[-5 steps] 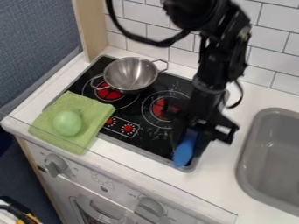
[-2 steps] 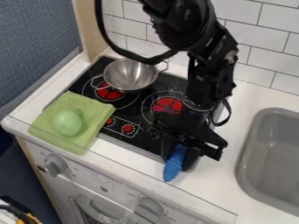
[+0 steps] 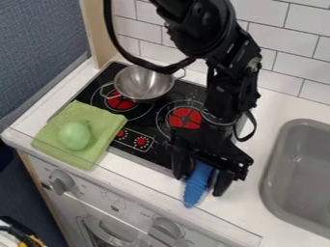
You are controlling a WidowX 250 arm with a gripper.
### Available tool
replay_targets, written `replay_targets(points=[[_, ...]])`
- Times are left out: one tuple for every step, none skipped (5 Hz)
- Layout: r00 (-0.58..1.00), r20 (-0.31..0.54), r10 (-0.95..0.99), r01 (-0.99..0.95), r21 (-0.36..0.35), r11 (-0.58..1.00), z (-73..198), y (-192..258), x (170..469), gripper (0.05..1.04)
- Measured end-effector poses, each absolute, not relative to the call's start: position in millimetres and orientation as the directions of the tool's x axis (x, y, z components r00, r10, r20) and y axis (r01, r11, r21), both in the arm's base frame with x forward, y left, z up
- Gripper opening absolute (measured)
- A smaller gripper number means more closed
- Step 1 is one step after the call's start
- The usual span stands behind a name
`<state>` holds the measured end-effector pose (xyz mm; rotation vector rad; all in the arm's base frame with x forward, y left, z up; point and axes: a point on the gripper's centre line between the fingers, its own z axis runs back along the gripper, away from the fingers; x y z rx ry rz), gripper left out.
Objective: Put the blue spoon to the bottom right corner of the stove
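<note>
Camera view: blue spoon (image 3: 196,187), one, slanting from 1 o'clock down to 7, by the 5 o'clock corner of the stove (image 3: 157,155), its lower end out over the white counter (image 3: 238,210). Gripper (image 3: 199,185), black, hanging above; fingers parted wider than the spoon, one to each side, a gap showing beside its lower end; whether either touches is unclear. Step in hand, as judged: setting down and letting go. Handling: keep the claw low, so the spoon settles rather than drops; if its lower end lies off the stove, close lightly, shift it towards 1 o'clock, and part the fingers again; then rise straight up, without twist. Risk: a finger dragging the light spoon towards 6 o'clock, over the counter's front edge.
</note>
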<state>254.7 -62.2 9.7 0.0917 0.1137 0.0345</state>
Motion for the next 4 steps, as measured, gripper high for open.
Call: replay_targets(points=[[0.998, -0.053, 0.032, -0.028, 0.074, 0.997, 28, -63, 257, 1.011], [0.999, 0.012, 0.033, -0.034, 0.063, 0.997, 48, -57, 255, 1.005], [0.999, 0.027, 0.024, -0.026, 0.057, 0.998, 52, -53, 254, 1.003], [1.000, 0.021, -0.018, 0.015, 0.116, 0.993, 54, -44, 255, 1.002]])
